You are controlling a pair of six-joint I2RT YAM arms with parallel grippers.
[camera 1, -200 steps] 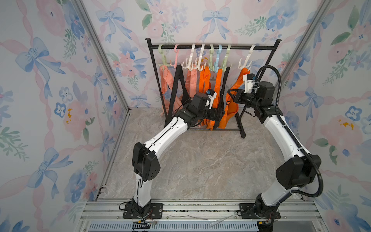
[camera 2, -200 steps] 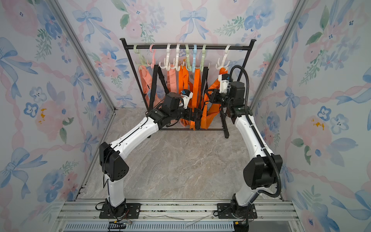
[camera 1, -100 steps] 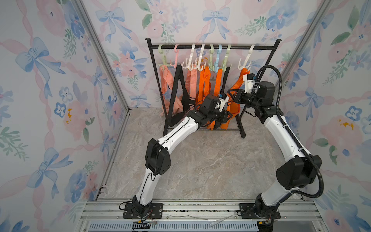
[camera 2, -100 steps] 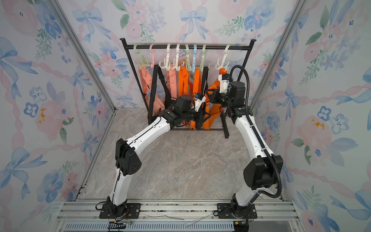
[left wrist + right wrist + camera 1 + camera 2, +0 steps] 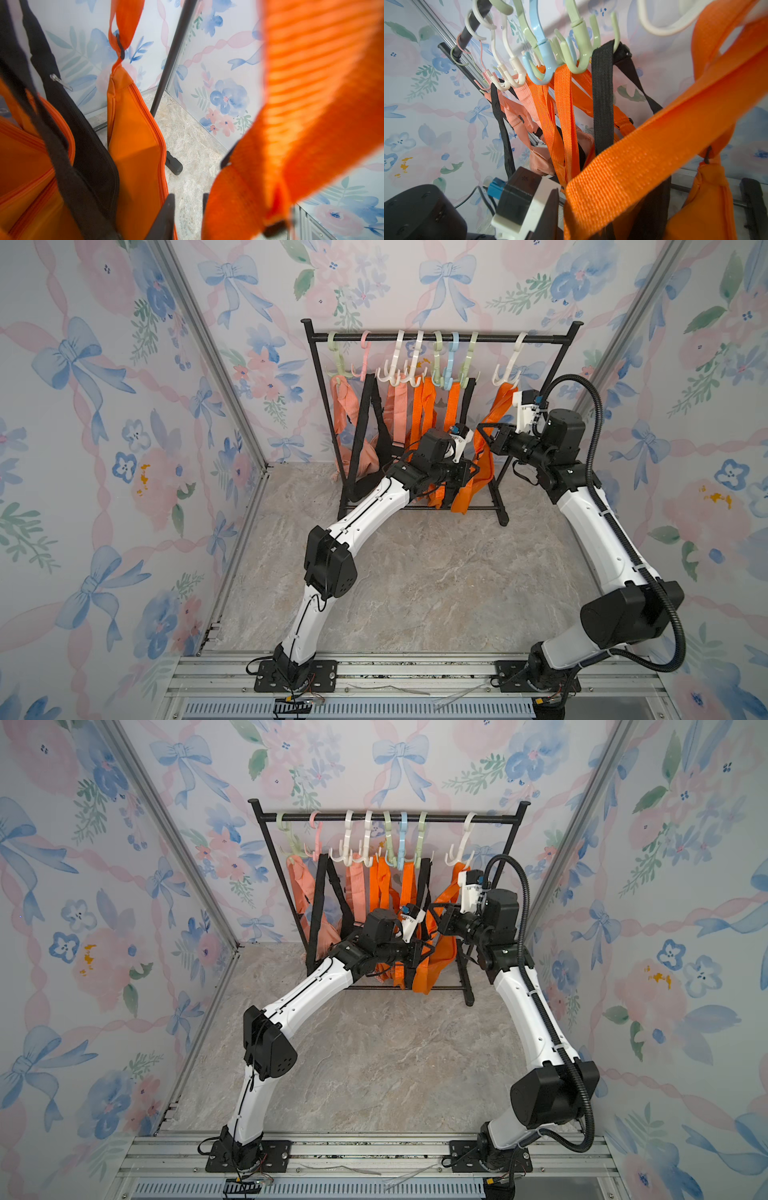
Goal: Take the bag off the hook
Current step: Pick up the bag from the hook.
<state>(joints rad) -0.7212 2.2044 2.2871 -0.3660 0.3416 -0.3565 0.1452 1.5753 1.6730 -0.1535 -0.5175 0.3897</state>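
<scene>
Orange strap [image 5: 643,149], seemingly in barely-parted hand [image 5: 484,435]

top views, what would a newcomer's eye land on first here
Bright orange bags hang from pastel hooks on the black rack at the back wall. Two white arms reach into them: the right tool at the rightmost bag's strap, the left tool lower among the bags. Bow-and-flower wallpaper covers the walls around.
</scene>
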